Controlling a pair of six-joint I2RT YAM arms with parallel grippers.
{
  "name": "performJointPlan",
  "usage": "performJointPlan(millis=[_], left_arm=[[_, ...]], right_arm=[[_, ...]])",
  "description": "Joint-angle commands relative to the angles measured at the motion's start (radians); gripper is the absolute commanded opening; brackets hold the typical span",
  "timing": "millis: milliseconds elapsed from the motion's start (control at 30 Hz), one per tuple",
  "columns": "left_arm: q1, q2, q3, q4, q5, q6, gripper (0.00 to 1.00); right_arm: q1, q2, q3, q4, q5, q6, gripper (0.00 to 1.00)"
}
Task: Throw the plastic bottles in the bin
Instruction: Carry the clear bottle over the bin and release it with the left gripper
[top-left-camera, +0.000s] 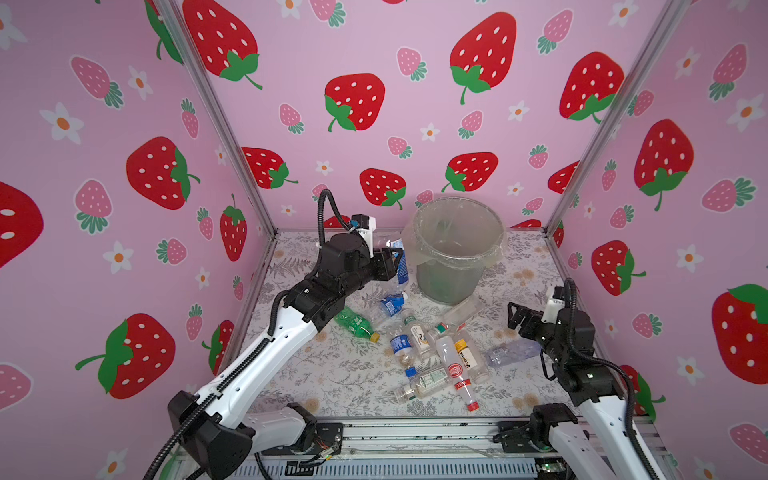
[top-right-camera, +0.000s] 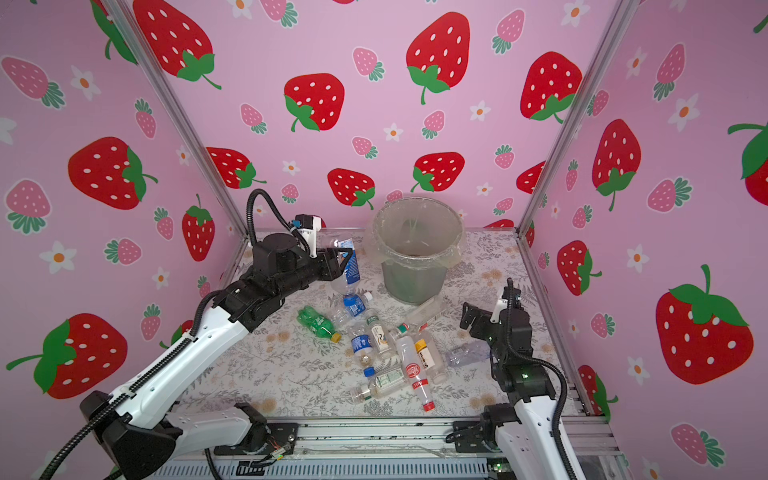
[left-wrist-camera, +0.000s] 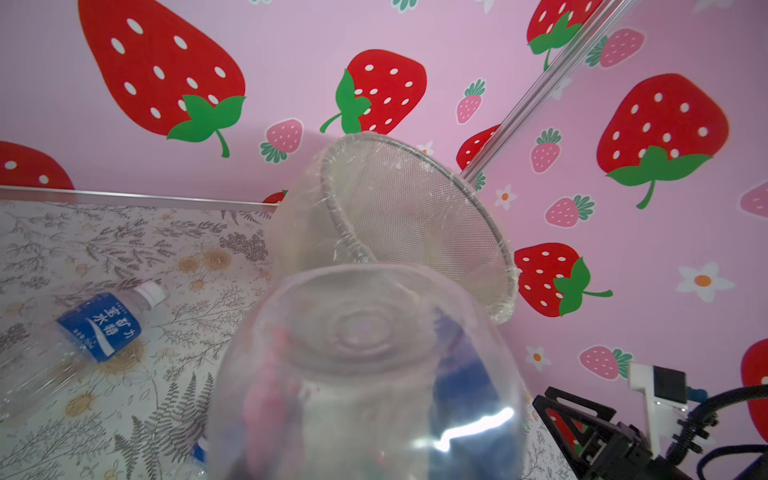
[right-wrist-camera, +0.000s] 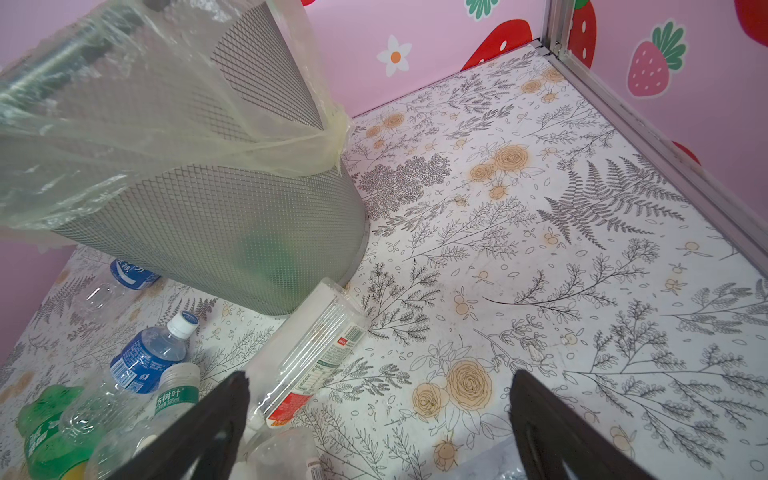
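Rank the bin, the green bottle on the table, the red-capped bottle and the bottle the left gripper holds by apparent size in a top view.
1. Bin, far largest.
2. Red-capped bottle.
3. Green bottle and the held blue-labelled bottle: look alike; the left gripper hides part of it, so unranked.

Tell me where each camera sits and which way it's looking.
Top view: high at the front, looking down at the table, bin and bottles; left arm and right arm show.
Top view: beside it, same aim at the bin, same arms.
Left wrist: on the left arm, facing the bin's rim past the held bottle; the right gripper shows.
Right wrist: on the right arm, facing the table, bin wall and bottles; its open fingers show.
Shared: all four see the bin.
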Motion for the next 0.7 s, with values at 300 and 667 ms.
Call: performJointPlan(millis=[300,667], left_arm=[[-0.057,0.21,0.36,0.15,-0.017,0.009,0.52],[-0.058,0.79,1.354,-0.459,0.058,-0.01,0.99]], right_arm=[[-0.003,-0.017,-0.008,0.008,-0.005,-0.009,0.99],[-0.005,-0.036,-0.007,0.002,0.001,-0.002,0.99]])
